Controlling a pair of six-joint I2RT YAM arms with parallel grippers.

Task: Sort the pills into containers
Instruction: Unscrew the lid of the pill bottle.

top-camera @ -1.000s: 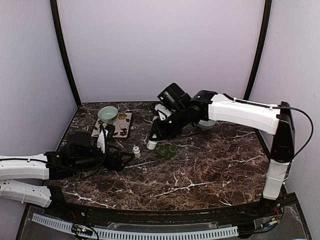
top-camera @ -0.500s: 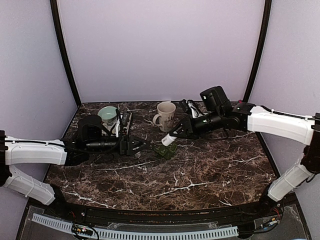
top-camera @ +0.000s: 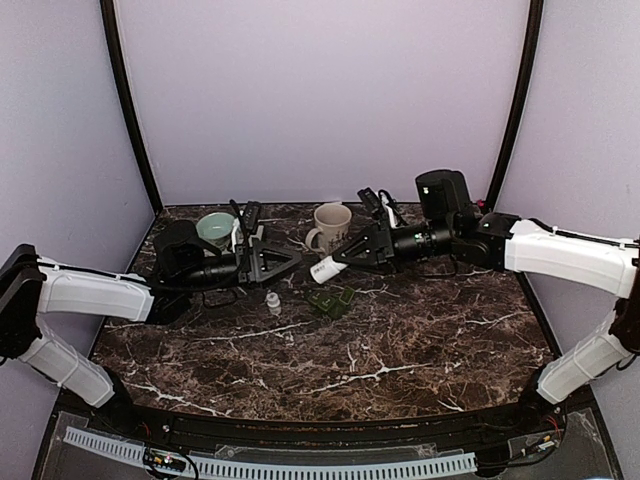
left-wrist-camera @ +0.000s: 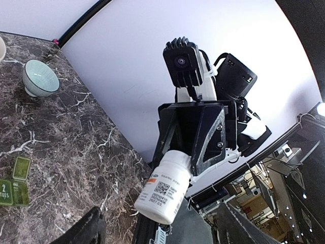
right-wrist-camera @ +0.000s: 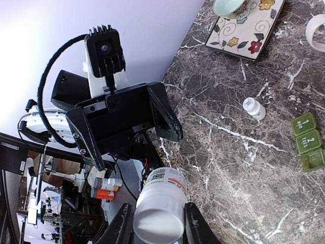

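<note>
Left pincer [top-camera: 285, 262] hangs above the marble table [top-camera: 420, 350] with its jaws spread wide and nothing between them, its tips pointing to the right toward the other arm. Behind it and off to its left, a teal bowl [top-camera: 215, 228] sits on a flowered tile [top-camera: 247, 243]. On the near side of its tips, down on the table, a small white bottle [top-camera: 272, 302] stands upright, apart from both arms.

Between the two pincers, a white pill bottle [top-camera: 323, 268] is up in the air, tilted, its free end dropping toward the left pincer's open tips; the two look close but not touching. Below that bottle, on the near side, a green pill organiser [top-camera: 332, 300] with numbered lids lies flat on the table. On the far side of the gap, a cream mug [top-camera: 330, 225] stands upright, just beside the right pincer's tips.

Right pincer [top-camera: 345, 257] points left, its jaws closed narrowly on the pill bottle's upper end, holding it clear of the table.
</note>
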